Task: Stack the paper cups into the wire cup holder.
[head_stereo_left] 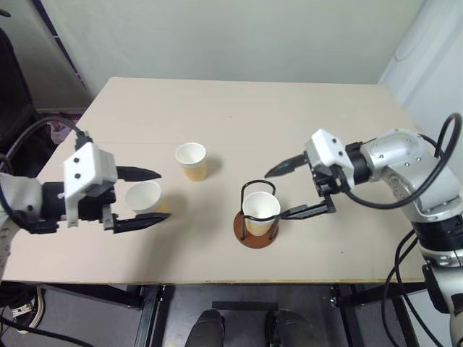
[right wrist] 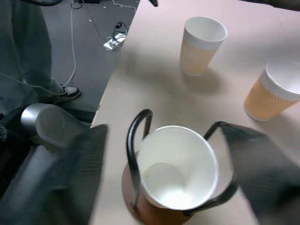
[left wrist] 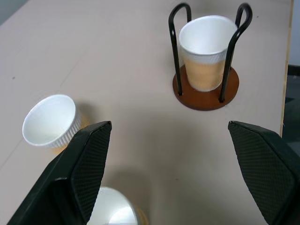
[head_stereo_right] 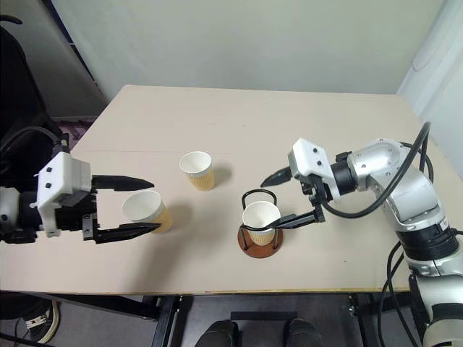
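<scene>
Three paper cups (head_stereo_left: 191, 160) (head_stereo_left: 144, 197) (head_stereo_left: 260, 211) (one inside holder); one wire cup holder (head_stereo_left: 256, 233); two hands (head_stereo_left: 146, 196) (head_stereo_left: 289, 189).

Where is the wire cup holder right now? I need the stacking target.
In the left eye view, the wire cup holder stands near the table's front edge, centre-right, holding one paper cup, beside the right gripper.

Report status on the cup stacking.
Left gripper open around a loose cup. Right gripper open beside holder, one cup seated. Third cup loose.
</scene>
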